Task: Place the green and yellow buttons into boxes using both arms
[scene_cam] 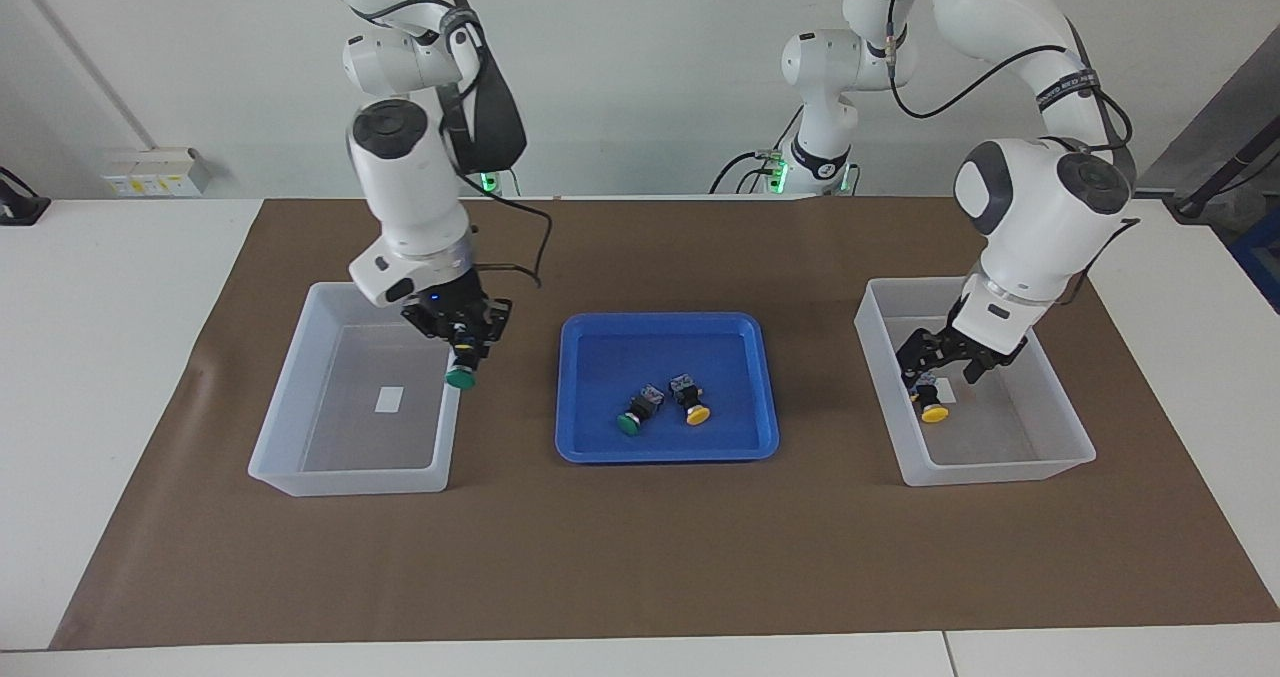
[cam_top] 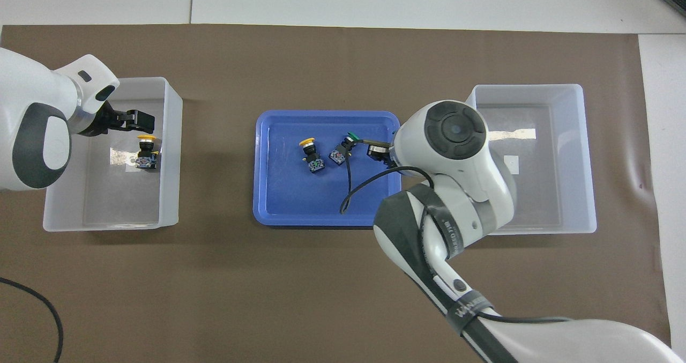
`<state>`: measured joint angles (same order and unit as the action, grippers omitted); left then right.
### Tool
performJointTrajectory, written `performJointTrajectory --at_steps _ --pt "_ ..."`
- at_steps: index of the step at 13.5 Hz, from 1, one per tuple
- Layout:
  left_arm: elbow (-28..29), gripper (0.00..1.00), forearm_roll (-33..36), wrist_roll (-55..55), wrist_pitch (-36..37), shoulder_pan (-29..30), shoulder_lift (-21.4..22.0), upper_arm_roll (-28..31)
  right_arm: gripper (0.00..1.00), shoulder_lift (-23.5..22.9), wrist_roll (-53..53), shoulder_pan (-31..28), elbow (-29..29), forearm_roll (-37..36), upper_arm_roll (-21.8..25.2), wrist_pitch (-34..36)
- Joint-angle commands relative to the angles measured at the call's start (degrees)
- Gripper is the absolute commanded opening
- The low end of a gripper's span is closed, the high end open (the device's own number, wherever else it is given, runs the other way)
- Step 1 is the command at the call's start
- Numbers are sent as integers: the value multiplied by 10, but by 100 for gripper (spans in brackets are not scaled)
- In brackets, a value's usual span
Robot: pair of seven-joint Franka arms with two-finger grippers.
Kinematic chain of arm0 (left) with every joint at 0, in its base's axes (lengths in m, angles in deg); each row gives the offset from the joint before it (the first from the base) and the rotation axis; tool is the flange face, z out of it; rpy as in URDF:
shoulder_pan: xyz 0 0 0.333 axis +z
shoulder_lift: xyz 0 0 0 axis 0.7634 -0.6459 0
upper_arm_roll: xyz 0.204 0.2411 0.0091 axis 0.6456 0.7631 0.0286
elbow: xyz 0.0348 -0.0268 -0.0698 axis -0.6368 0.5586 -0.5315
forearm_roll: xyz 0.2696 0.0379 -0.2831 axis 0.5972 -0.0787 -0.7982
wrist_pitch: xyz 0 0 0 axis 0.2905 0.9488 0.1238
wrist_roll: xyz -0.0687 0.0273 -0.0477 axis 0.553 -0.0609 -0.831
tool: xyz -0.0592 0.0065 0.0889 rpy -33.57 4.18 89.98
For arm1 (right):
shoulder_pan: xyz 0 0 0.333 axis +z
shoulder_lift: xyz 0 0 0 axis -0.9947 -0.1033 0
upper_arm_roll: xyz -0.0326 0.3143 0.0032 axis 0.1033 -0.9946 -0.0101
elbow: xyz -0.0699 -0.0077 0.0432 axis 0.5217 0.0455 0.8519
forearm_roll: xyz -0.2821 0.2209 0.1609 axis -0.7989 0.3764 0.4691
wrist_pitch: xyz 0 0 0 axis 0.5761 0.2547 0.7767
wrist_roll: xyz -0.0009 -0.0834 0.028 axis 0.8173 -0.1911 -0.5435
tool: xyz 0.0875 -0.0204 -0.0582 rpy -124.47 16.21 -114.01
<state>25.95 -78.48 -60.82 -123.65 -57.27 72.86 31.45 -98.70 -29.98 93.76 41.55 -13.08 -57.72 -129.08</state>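
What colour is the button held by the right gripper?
Green button; clearest in the facing view.

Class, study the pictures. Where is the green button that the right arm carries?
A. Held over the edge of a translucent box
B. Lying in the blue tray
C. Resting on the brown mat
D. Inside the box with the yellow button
A: the right gripper holds the green button over the translucent box rim.

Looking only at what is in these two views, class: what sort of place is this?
Most likely a robotics lab or test bench. Two white arms are mounted at a table covered by a brown mat, with sorting boxes and a blue tray laid out neatly, and a plain wall with a power outlet strip.
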Motion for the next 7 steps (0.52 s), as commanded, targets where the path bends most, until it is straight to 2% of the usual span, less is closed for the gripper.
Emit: performJointTrajectory --at_steps 1,3,5,7 --pt "21 96 -12 123 -65 -75 -11 8 0 4 -118 -61 43 12 -7 -31" --pt "49 90 -13 173 -123 -120 -10 6 0 3 -160 -97 88 12 -7 -72" --pt "69 77 -13 195 -159 -166 -21 6 0 2 -164 -107 119 12 -7 -104" --pt "70 75 -13 237 -194 -201 -46 6 0 -5 -164 -116 144 12 -7 -136"
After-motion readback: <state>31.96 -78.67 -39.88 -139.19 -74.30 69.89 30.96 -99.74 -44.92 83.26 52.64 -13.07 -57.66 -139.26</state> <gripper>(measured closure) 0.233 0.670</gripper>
